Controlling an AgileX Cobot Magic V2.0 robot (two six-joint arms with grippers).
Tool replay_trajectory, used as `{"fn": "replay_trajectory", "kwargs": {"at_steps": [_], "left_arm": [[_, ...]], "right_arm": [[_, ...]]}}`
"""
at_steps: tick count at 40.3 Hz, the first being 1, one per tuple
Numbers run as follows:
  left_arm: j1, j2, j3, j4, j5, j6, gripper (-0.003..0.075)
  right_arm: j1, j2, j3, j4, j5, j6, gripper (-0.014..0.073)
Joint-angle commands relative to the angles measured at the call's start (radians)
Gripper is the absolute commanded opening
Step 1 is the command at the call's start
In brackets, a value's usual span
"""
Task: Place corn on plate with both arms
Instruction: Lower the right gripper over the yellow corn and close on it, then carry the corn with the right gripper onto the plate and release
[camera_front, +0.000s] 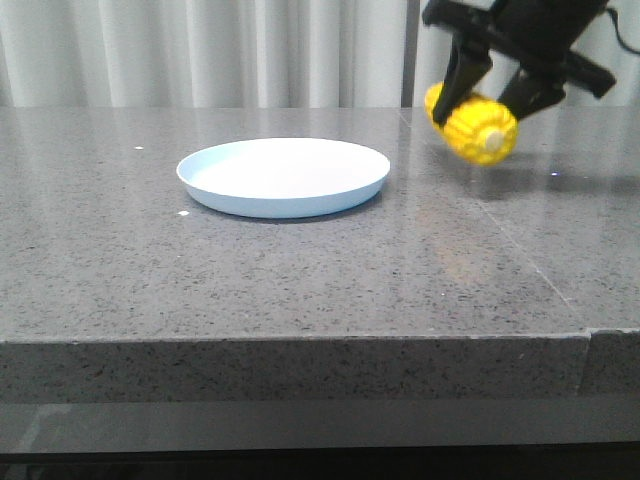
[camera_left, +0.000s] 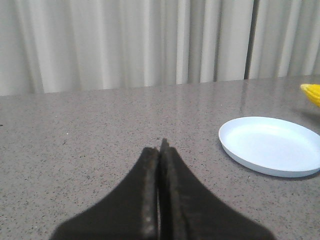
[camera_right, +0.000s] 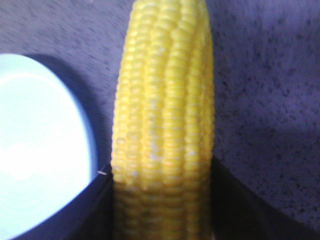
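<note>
Clamped across the corn (camera_front: 478, 127) between the right gripper (camera_front: 502, 92) jaws, aloft to the right of the plate (camera_front: 283, 176) and clear of the grey stone table (camera_front: 300, 280); best carried leftward level until centred over the plate, then lowered close before loosening, since a round cob looks apt to roll off a low rim. Pressed together and empty on the left gripper (camera_left: 161, 150), well short of the plate. Cut off: both arms' upper parts, the corn's far end.
</note>
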Motion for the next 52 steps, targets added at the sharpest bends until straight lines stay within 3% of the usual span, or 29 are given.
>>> {"fn": "replay_trajectory", "kwargs": {"at_steps": [1, 14, 24, 30, 36, 41, 45, 52], "left_arm": [[-0.007, 0.009, -0.027, 0.003, -0.079, 0.0, -0.002], [-0.007, 0.009, -0.027, 0.003, -0.079, 0.0, -0.002], [-0.007, 0.009, -0.027, 0.003, -0.079, 0.0, -0.002], [-0.007, 0.009, -0.027, 0.003, -0.079, 0.0, -0.002], [-0.007, 0.009, -0.027, 0.003, -0.079, 0.0, -0.002], [-0.007, 0.009, -0.027, 0.003, -0.079, 0.0, -0.002], [-0.007, 0.009, -0.027, 0.003, -0.079, 0.0, -0.002], [-0.007, 0.009, -0.027, 0.003, -0.079, 0.0, -0.002]], "right_arm": [[0.035, -0.103, -0.033, 0.03, -0.065, -0.011, 0.0111], [0.247, -0.05, -0.035, 0.154, -0.189, -0.011, 0.0111], [0.283, 0.048, -0.035, 0.226, -0.267, -0.011, 0.012], [0.283, 0.066, -0.035, 0.226, -0.258, -0.011, 0.0241], [0.283, 0.066, -0.035, 0.226, -0.258, -0.011, 0.0451], [0.282, 0.061, -0.035, 0.222, -0.254, -0.011, 0.0568], [0.278, 0.047, -0.035, 0.218, -0.247, -0.011, 0.0608], [0.233, -0.048, -0.035, 0.163, -0.222, -0.011, 0.0605]]}}
